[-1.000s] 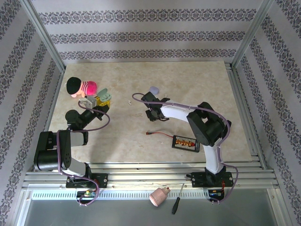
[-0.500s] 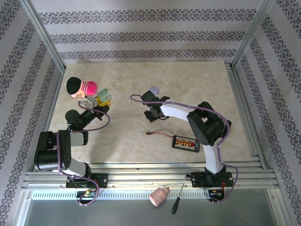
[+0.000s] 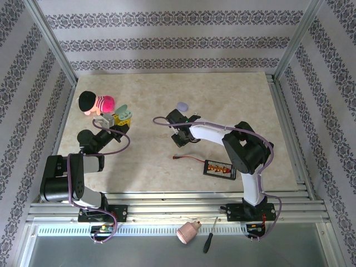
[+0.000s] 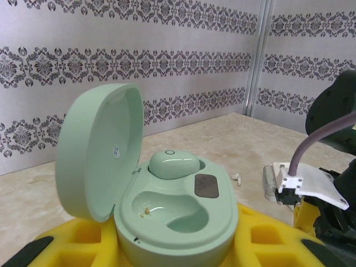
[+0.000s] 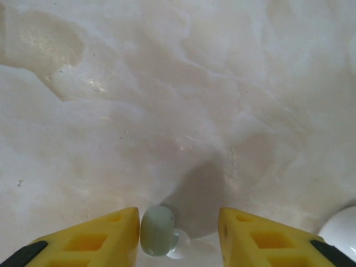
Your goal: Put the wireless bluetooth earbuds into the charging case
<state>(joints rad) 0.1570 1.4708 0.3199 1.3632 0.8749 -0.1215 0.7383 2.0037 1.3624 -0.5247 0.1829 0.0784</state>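
On the table point(image 3: 222, 100), a pink-and-black plush point(image 3: 95, 103) lies at the far left, just behind the left gripper point(image 4: 172, 231). A lavender case point(image 3: 181, 105) sits near the middle, just beyond the right gripper point(image 5: 178, 228). A battery pack point(image 3: 219, 168) with a red lead lies nearer the bases, beside the right arm. A screwdriver point(image 3: 209, 236) and a pink object point(image 3: 188, 231) lie off the table at the front rail. Seen from the left wrist, a white bud point(image 4: 237, 178) lies on the table past the green case point(image 4: 178, 217), with the right arm's dark bulk to its right. Nothing lies across the case's wells.

The left gripper is clamped narrowly on the green case, yellow fingers at either side. The lid stands open and tilted back to the left. One pale green bud point(image 4: 172, 163) sits in the far well – smooth, rounded, glossy – and the near well is bare, a small gold contact showing.

The right gripper hangs low over the table, jaws parted and gripping nothing. A second green bud point(image 5: 158, 238) is between them – against the left finger point(image 5: 94, 239), with a clear gap to the right finger point(image 5: 261, 239). It is a pale pebble with a clear tip underneath. A white rounded shape point(image 5: 342, 231) shows at the lower right corner; I cannot tell what it is.
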